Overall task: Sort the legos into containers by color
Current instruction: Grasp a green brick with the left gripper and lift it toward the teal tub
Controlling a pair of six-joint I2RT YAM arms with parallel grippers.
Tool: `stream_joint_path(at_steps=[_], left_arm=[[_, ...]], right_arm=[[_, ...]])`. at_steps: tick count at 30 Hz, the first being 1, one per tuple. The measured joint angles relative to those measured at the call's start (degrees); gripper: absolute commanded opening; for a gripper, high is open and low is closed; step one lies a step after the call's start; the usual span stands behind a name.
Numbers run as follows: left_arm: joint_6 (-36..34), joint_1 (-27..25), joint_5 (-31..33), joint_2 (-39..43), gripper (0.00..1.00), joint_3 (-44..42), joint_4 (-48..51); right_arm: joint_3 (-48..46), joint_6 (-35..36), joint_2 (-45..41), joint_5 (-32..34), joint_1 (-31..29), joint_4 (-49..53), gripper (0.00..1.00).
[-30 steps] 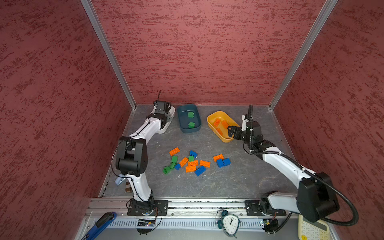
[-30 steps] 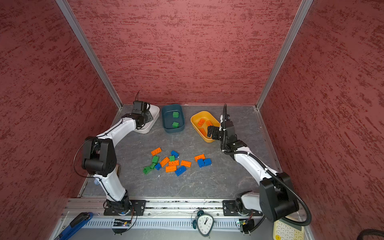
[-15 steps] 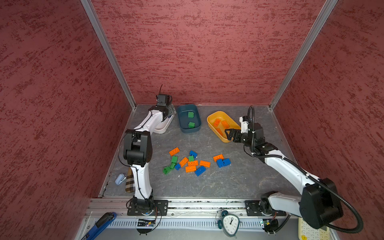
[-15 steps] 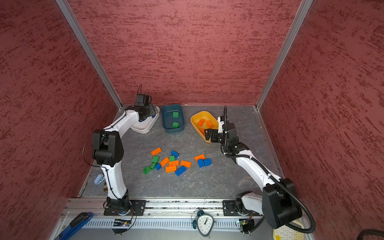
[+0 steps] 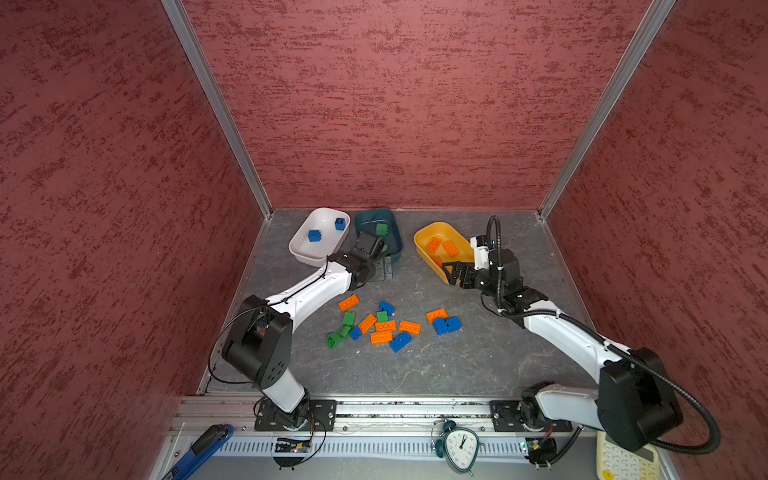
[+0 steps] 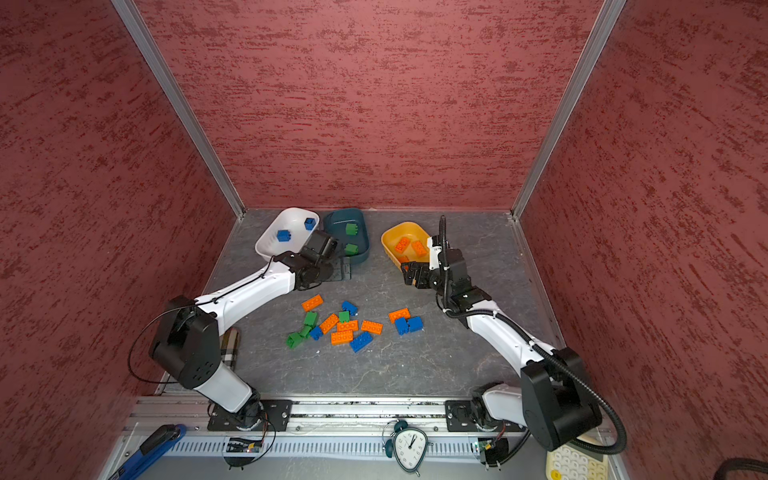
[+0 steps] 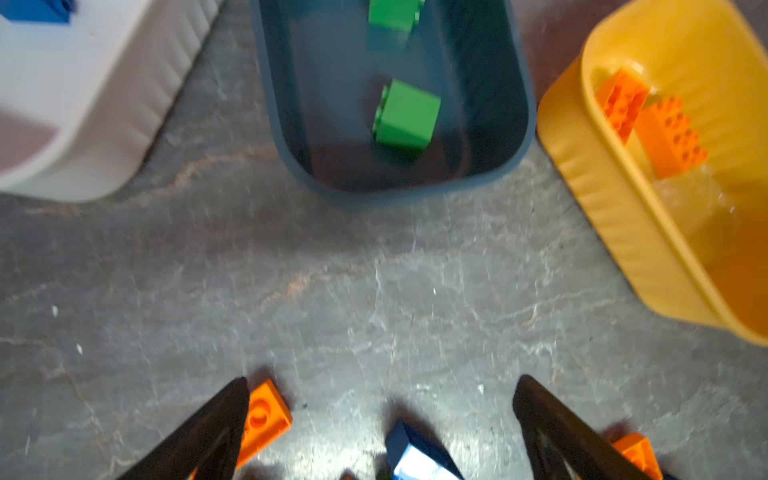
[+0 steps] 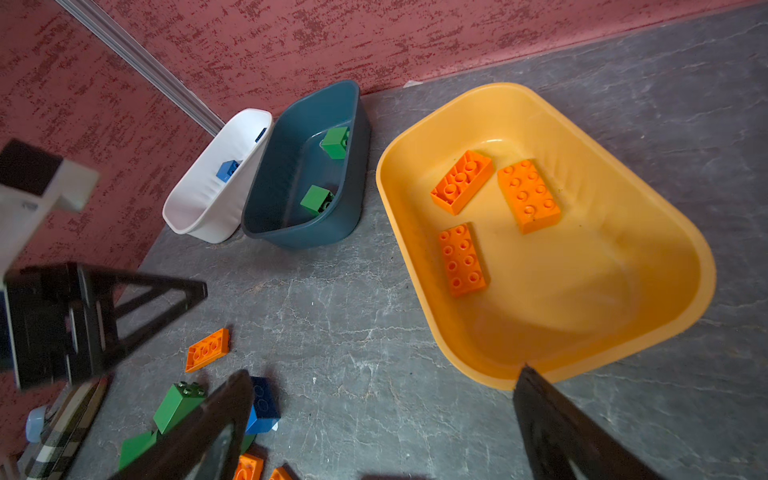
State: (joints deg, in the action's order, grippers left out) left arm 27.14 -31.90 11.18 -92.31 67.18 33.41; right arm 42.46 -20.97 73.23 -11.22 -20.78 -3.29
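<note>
Jaws, left and right, stand released, holding nothing. Loose legos (image 5: 385, 326) lie midway on the desk (image 5: 457, 365), nearer than the containers (image 5: 440, 229) along its far edge. Light, stiff, slick bricks, I judge; pinch across flat sides.

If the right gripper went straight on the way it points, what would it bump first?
Probably the bare table beside the yellow tub; the right gripper points down at it, but depth is unclear.

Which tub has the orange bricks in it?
The yellow tub, standing apart from the other two. It holds three orange bricks; the white tub has blue bricks and the teal tub green bricks.
</note>
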Motion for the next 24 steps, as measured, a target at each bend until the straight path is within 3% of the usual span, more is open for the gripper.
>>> stream_joint_path(at_steps=[4, 11, 24], left_arm=[[2.1, -2.8, 0.2, 1.5, 0.99, -4.7, 2.2], [2.8, -3.6, -5.9, 2.6, 0.90, -10.3, 2.6], [-0.9, -6.4, -8.5, -4.0, 0.53, -6.9, 2.8]], right_arm=[[0.0, 3.1, 0.6, -0.2, -2.2, -0.4, 0.99], [0.0, 13.2, 3.7, -3.8, -8.4, 0.3, 0.99], [0.1, 17.7, 4.5, -3.5, -9.1, 1.0, 0.99]])
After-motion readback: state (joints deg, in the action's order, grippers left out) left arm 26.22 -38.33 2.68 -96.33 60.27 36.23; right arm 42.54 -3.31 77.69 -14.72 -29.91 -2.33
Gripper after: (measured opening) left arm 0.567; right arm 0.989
